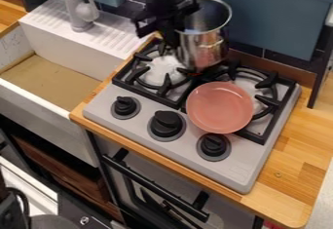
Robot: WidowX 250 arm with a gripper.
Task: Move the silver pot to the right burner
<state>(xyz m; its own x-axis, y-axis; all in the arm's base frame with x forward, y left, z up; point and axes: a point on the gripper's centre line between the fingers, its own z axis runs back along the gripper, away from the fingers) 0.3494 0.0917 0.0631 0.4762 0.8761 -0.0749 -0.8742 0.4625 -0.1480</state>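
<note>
Black knobs (pixel 166 123), three, along the near side of the grey metal stove (pixel 239 170); behind them, round pink plate (pixel 220 107) partly over the right burner (pixel 265 83). Farther back, tall silver metal pot (pixel 203 51) appears between burners, black two-finger gripper (pixel 172 39) at its left side; it is holding the pot by the rim.

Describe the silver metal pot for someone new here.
Find the grey stovetop beside the white sink. The silver pot is at its back, near the middle. Unlike the shallow pink plate in front, it is tall, shiny and open-topped.
</note>
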